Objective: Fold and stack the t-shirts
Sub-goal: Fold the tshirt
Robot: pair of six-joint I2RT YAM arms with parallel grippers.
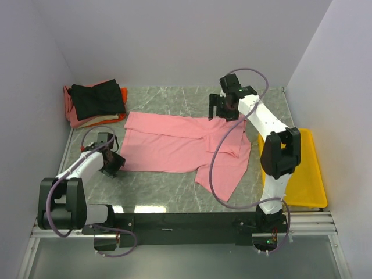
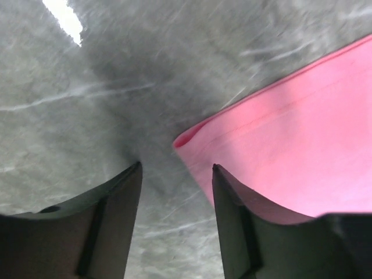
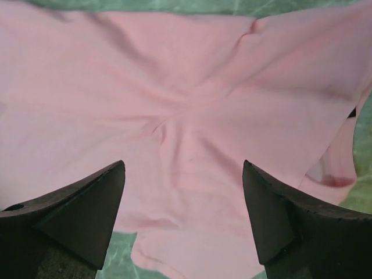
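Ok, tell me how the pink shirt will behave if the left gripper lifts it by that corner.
Probably floppy: the pink shirt lies flat with soft creases, so it should drape from the left gripper. Likely light, being thin cloth. Its corner hugs the table, so pinching it may be fiddly.

Left arm (image 1: 78, 168): extends from the near left corner of the desk (image 1: 174, 99) along the left edge, kept low. Left hand (image 1: 110, 160) (image 2: 176, 171): points down close to the surface, its two sides parted. Right arm (image 1: 273, 151): rises steeply from the near right corner, forearm reaching toward the far edge. Right hand (image 1: 224, 107) (image 3: 183, 168): faces downward, spread wide.
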